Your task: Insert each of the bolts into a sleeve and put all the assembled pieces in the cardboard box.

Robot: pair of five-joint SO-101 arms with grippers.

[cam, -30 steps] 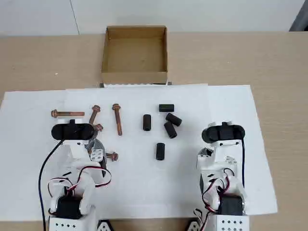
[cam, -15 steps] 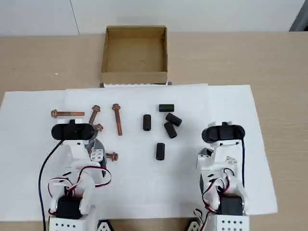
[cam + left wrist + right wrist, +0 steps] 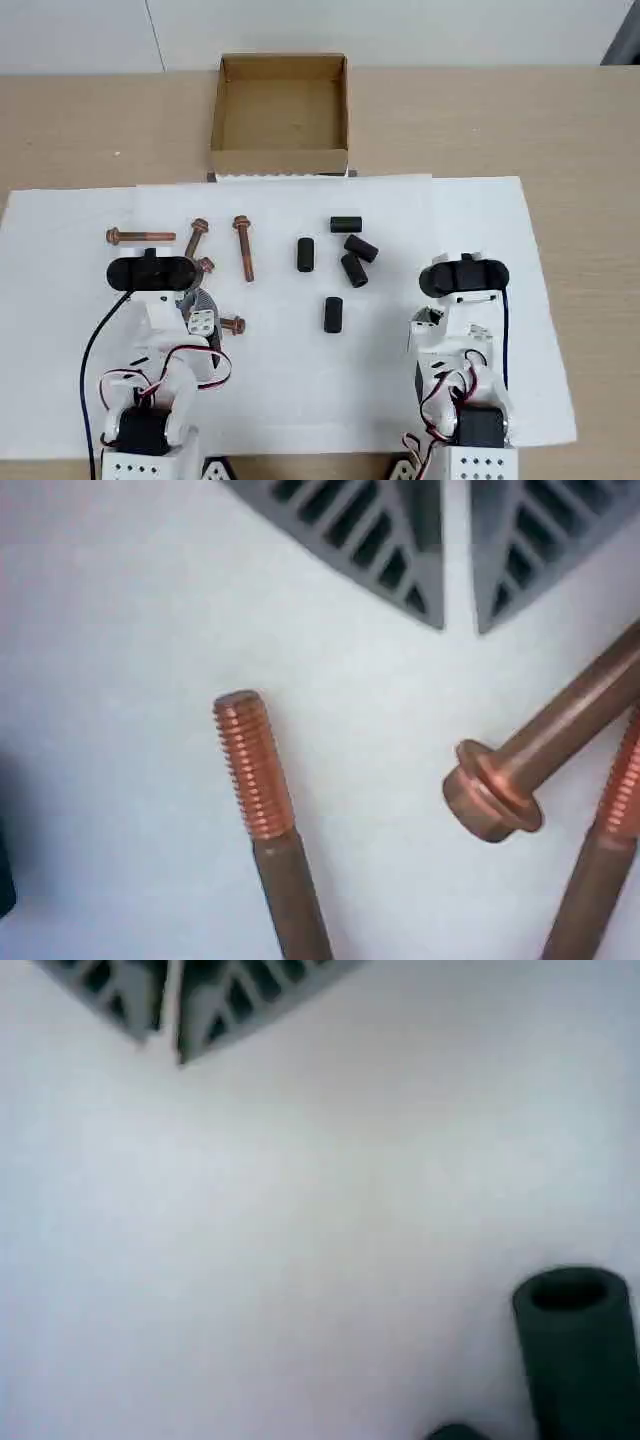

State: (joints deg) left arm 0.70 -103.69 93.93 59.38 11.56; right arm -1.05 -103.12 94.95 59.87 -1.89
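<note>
- Five copper-coloured bolts [image 3: 243, 247], threaded at the tip and flanged at the head, are scattered on a white paper sheet [image 3: 300, 390] spread over the wooden table [image 3: 560, 120].
- Five matte black sleeves [image 3: 333, 314] (short hollow tubes) are laid to their right, apart from every bolt.
- Only a bare brown floor is seen inside the square, open-topped cardboard box [image 3: 279, 160], set at the sheet's far edge.
- Thread ridges are made out in the left wrist view, where the ribbed grey fingers [image 3: 385, 540] of the left gripper [image 3: 460, 620] are pressed nearly together, grasping nothing.
- Likewise clenched on nothing is the right gripper [image 3: 165, 1045], with one sleeve's bore seen nearby.
</note>
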